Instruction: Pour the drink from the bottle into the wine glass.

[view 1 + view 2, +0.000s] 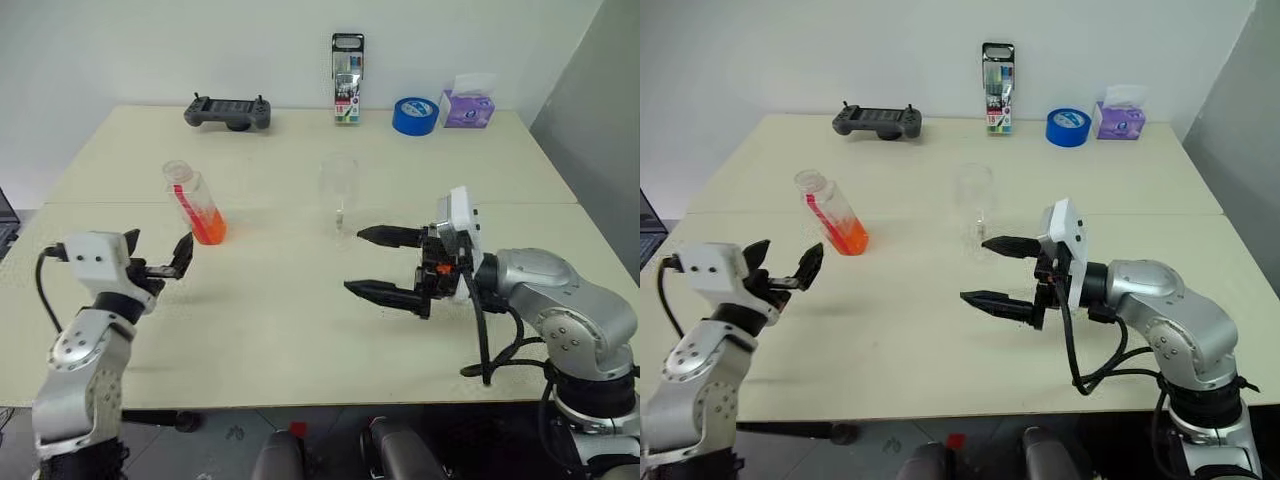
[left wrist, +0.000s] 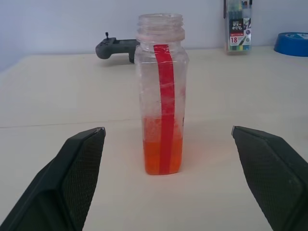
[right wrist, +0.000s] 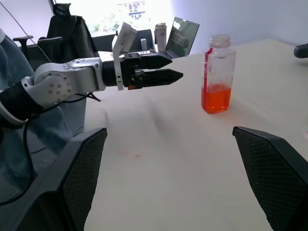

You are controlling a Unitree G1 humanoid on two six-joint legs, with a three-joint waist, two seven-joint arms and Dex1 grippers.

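We see the bottle (image 1: 195, 204) standing upright on the desk (image 1: 300, 330), just ahead of the left claw (image 1: 158, 256), whose fingers are spread and apart from it. The wine glass (image 1: 340, 195) stands just beyond the right claw (image 1: 382, 263), also spread, holding nothing.

Looks like an office: pale table (image 1: 300, 330), laptop (image 3: 182, 36), office chair (image 3: 72, 29), marker pack (image 1: 347, 80), tape roll (image 1: 415, 115), tissue box (image 1: 468, 105).

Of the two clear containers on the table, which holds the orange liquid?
The small clear plastic bottle with the red strip, standing uncapped before the left tool; the clear stemmed wine glass looks empty.
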